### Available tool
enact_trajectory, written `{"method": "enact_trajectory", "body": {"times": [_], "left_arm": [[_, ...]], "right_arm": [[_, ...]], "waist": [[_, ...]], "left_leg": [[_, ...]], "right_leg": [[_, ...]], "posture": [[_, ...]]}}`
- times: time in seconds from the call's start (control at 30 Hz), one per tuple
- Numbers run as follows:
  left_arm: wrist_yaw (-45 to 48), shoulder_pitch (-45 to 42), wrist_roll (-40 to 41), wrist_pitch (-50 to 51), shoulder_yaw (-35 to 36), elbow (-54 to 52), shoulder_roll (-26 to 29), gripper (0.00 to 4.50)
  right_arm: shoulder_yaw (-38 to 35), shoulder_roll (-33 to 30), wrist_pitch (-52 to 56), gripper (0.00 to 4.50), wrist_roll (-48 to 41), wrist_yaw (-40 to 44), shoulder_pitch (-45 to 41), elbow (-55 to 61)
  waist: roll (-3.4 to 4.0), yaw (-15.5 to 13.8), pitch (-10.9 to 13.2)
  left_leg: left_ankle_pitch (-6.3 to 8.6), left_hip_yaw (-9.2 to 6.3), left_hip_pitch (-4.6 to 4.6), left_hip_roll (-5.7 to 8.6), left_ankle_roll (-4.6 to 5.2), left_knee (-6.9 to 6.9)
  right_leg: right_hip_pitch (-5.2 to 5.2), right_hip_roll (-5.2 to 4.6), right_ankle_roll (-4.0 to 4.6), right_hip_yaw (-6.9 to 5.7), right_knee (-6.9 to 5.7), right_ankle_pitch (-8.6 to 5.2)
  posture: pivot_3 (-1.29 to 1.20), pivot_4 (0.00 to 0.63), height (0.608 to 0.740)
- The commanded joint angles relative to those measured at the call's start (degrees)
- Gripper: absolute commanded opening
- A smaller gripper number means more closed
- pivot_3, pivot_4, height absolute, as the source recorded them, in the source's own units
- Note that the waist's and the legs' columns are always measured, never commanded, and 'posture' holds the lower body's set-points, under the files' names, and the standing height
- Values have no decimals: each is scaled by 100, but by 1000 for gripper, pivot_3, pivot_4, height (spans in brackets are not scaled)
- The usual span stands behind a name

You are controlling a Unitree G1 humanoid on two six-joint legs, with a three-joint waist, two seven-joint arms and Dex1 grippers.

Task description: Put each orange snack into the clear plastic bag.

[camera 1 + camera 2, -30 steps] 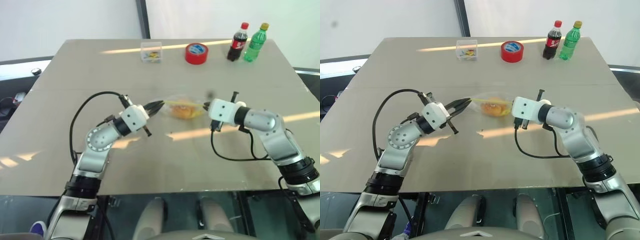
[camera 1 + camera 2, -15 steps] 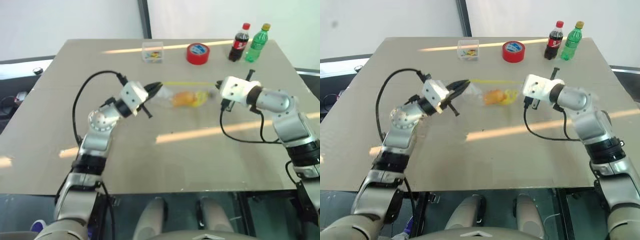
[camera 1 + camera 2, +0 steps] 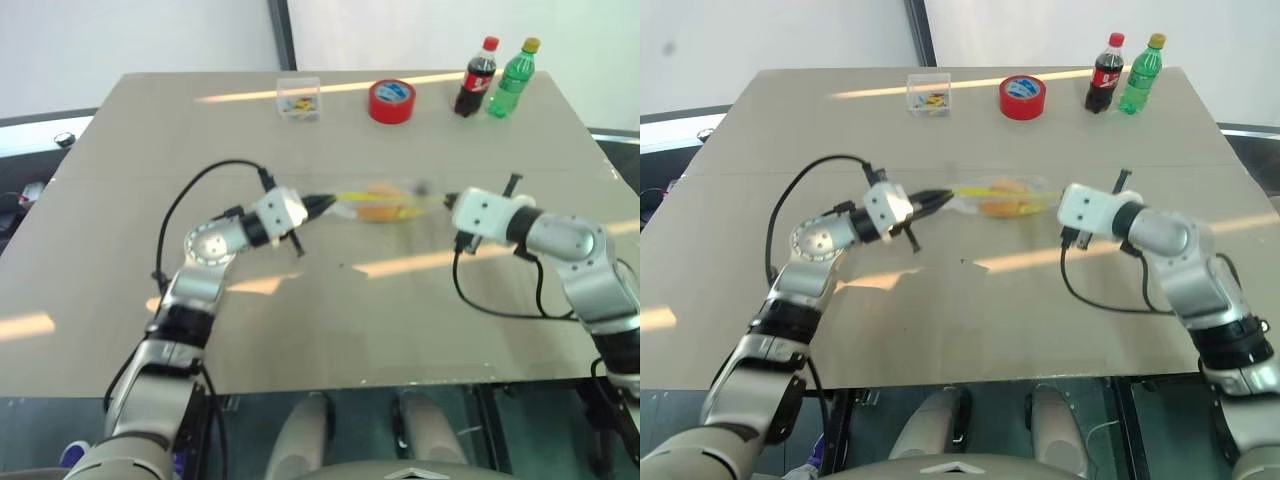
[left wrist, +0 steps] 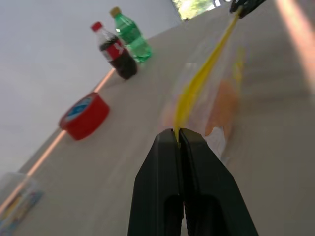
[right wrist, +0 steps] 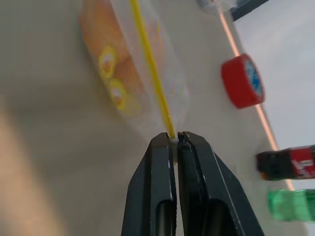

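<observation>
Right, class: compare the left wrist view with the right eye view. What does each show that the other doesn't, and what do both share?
Left wrist view alone: the left gripper shut on the bag's yellow seal strip, seen close up. Right eye view alone: the right gripper shut on the other end, both arms, the whole table. Shared: clear plastic bag with orange snacks, red tape roll, two bottles, small clear box.

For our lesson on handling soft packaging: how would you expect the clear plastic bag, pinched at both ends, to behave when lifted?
The clear plastic bag probably sags: only its yellow seal strip looks taut between the left gripper and right gripper. The orange snacks inside likely slide and swing. The film looks thin and light.
</observation>
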State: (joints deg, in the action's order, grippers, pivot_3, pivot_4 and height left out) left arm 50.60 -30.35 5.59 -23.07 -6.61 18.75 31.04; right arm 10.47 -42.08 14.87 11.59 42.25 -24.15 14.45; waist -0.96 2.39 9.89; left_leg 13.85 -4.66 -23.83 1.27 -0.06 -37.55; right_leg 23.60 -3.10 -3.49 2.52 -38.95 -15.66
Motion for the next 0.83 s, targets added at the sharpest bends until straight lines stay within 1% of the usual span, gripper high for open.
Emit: {"method": "enact_trajectory", "body": {"times": [0.03,0.07,0.1,0.13,0.17,0.2,0.23,0.3,0.33,0.37,0.4,0.5,0.6,0.67,0.77,0.83], "left_arm": [[276,377,321,303,65,-811,189,519],[346,506,452,495,79,-1001,219,724],[432,641,631,721,112,-1221,264,1173],[496,800,930,1108,214,-1495,331,1460],[554,938,1175,1435,314,-1722,408,2060],[594,1066,1381,1721,415,-1924,496,2235],[607,1151,1502,1921,483,-2070,555,2710],[639,1491,1978,2562,805,-2435,802,3700],[673,1683,2292,2884,1019,-2616,929,4055],[640,1863,2612,3216,1290,-2776,1029,4402],[612,2007,2802,3401,1504,-2880,1105,4461],[494,2388,3050,3914,1999,-3062,1349,4461],[537,2632,3431,4413,2403,-3228,1538,4461],[581,2745,3445,4538,2502,-3302,1626,4461],[634,2847,3451,4658,2571,-3367,1673,4461],[680,2890,3391,4656,2589,-3358,1688,4461]], "right_arm": [[-230,181,630,766,-266,21,301,865],[-262,280,808,1092,-353,-20,393,972],[-291,316,935,1677,-414,-17,510,1069],[-415,371,1089,1962,-559,-14,670,1169],[-553,400,1218,2572,-700,0,809,1263],[-693,400,1322,2764,-822,13,923,1352],[-784,394,1393,3257,-906,15,992,1416],[-1229,326,1495,4238,-1227,92,1272,1546],[-1474,326,1570,4455,-1422,142,1427,1611],[-1743,314,1609,4500,-1624,199,1599,1675],[-1952,292,1606,4500,-1749,241,1747,1728],[-2533,288,1705,4500,-2223,332,2121,1893],[-2882,194,1691,4500,-2443,344,2413,2035],[-3012,159,1700,4500,-2603,363,2531,2120],[-3111,113,1727,4500,-2806,372,2676,2236],[-3165,100,1735,4500,-2916,339,2758,2305]], "waist": [[0,-9,0],[1,-9,-1],[1,-12,-1],[1,-21,-1],[0,-30,-1],[0,-39,-1],[0,-39,-1],[1,-38,0],[1,-38,-1],[2,-37,0],[2,-37,0],[2,-39,0],[3,-41,0],[4,-43,1],[3,-55,2],[3,-55,2]], "left_leg": [[9,-2,6,-1,16,-1],[10,-3,7,0,17,-2],[10,-7,11,-1,17,-11],[10,-7,11,-1,17,-15],[10,-11,9,0,17,-25],[10,-17,8,-1,18,-32],[11,-19,7,-1,18,-34],[11,-20,8,-1,18,-34],[11,-20,8,-1,18,-34],[11,-21,11,-4,18,-33],[11,-23,14,-7,18,-33],[11,-25,17,-10,18,-33],[11,-23,25,-10,19,-33],[11,-24,38,-10,19,-33],[12,-18,92,-10,19,-15],[12,-15,108,-10,19,-8]], "right_leg": [[-5,0,0,-2,-2,0],[-8,0,0,-2,-4,2],[-14,1,0,-4,-9,2],[-15,1,0,-4,-12,2],[-15,1,0,-7,-16,2],[-23,1,0,-14,-15,2],[-25,0,0,-15,-13,2],[-26,0,0,-17,-11,2],[-26,0,0,-17,-11,2],[-30,1,0,-19,-10,2],[-35,1,0,-21,-6,2],[-41,2,0,-24,-2,2],[-48,1,0,-23,-3,2],[-61,1,-1,-25,-2,1],[-116,0,0,-20,9,-1],[-125,-1,0,-17,11,-2]], "posture": [[0,150,740],[0,150,740],[0,150,740],[0,150,740],[0,150,740],[0,150,740],[0,150,740],[0,150,740],[0,150,740],[0,150,740],[0,150,740],[0,150,740],[0,150,740],[0,150,740],[0,150,740],[0,150,740]]}}
